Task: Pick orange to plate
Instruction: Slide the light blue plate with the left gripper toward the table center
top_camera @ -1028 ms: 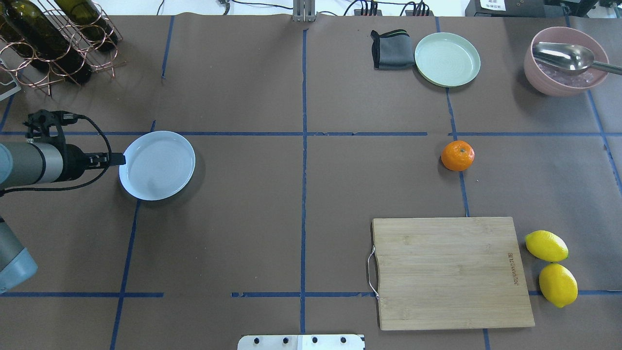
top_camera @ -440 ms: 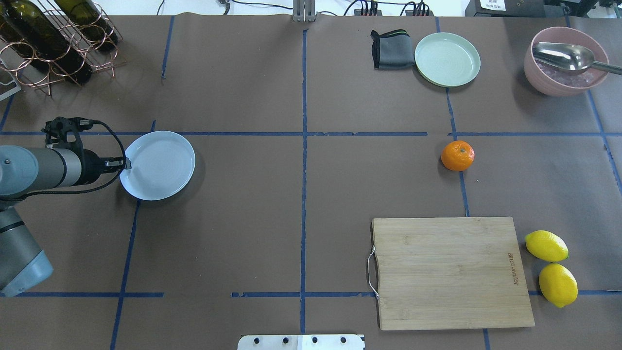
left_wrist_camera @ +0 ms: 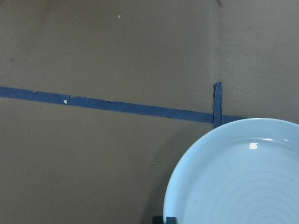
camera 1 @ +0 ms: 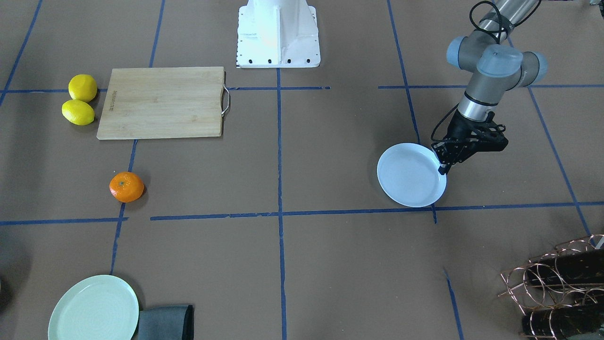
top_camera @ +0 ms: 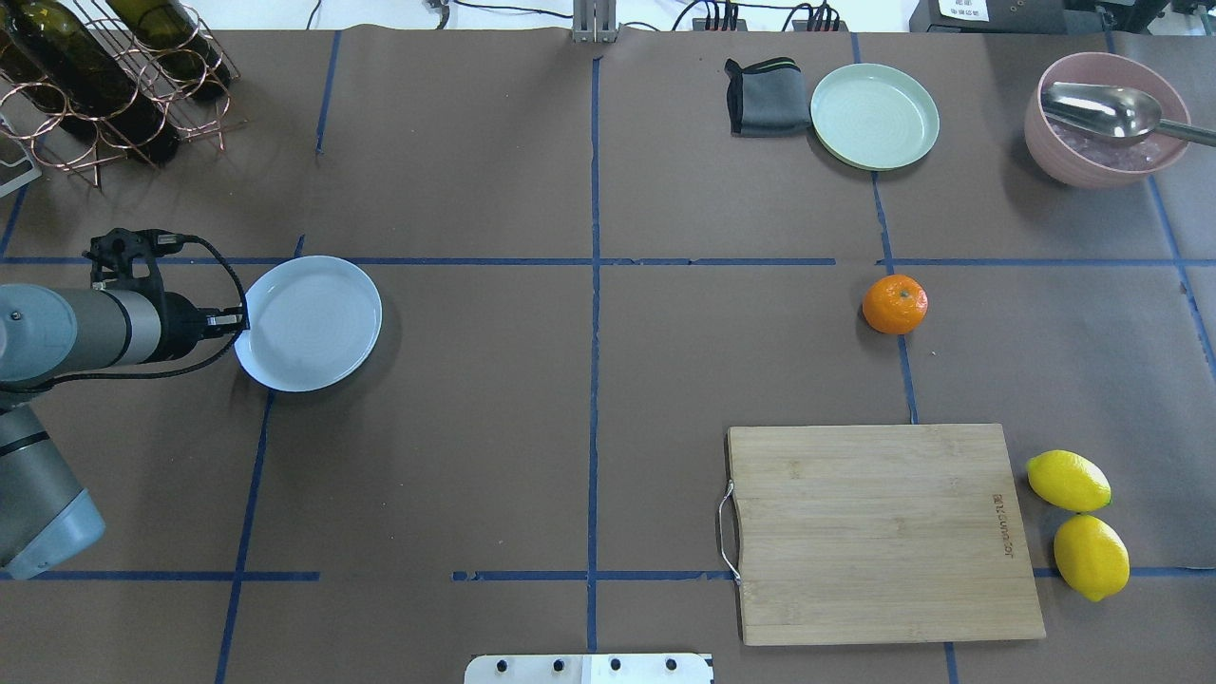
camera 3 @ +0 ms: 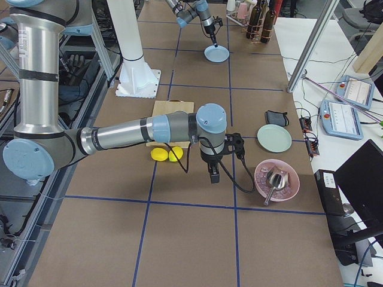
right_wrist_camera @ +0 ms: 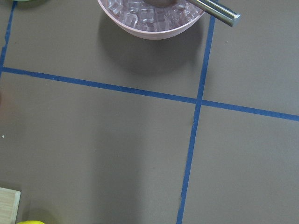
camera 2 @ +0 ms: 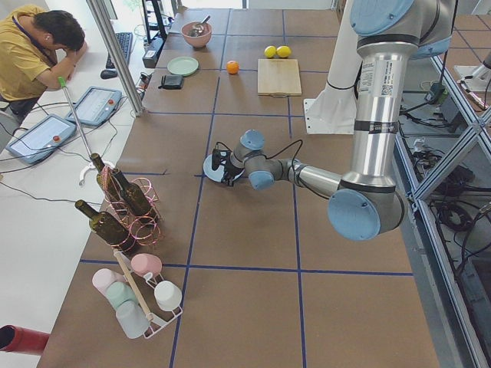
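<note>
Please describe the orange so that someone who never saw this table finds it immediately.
In the right half of the overhead view lies a wooden cutting board. Beyond its far edge, on a blue tape line, sits the orange alone. Unlike the two yellow lemons beside the board, it is round and bright orange.

Robotics lab, tape-gridded table (top_camera: 475, 427), teach pendants (camera 2: 96, 103)

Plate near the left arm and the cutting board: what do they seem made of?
The plate looks like glazed ceramic or hard plastic: smooth, glossy, faint concentric rings, a bright glint. I cannot tell which. The cutting board looks like bamboo: pale, matte, strip grain, with a metal wire handle.
</note>
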You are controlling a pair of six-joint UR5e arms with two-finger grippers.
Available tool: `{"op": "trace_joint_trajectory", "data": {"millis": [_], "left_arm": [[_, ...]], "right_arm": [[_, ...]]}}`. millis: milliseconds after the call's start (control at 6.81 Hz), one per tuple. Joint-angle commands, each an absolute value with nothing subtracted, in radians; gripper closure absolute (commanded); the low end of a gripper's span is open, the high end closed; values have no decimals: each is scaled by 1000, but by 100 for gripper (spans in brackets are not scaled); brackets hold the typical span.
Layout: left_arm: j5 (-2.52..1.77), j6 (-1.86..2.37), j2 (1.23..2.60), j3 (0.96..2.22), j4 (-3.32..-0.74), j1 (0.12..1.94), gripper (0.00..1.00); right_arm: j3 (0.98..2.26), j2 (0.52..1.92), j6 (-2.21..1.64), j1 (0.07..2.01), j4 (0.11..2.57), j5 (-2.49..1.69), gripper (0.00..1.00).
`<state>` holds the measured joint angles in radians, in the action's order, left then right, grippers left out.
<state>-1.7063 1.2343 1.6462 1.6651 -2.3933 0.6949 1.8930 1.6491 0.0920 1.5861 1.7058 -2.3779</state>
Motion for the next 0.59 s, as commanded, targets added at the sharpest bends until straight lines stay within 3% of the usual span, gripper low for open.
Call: {"op": "trace_joint_trajectory", "data": {"millis": [0, 440], "left_arm": [[-1707, 1243, 1751, 1692, -2379, 696, 100], [-1678, 1385, 2053, 1660, -2086, 634, 100]], "right_arm": [[1893, 1649, 92, 1586, 1706, -2379, 0], [1887, 1649, 92, 1586, 1706, -2379, 0]]}}
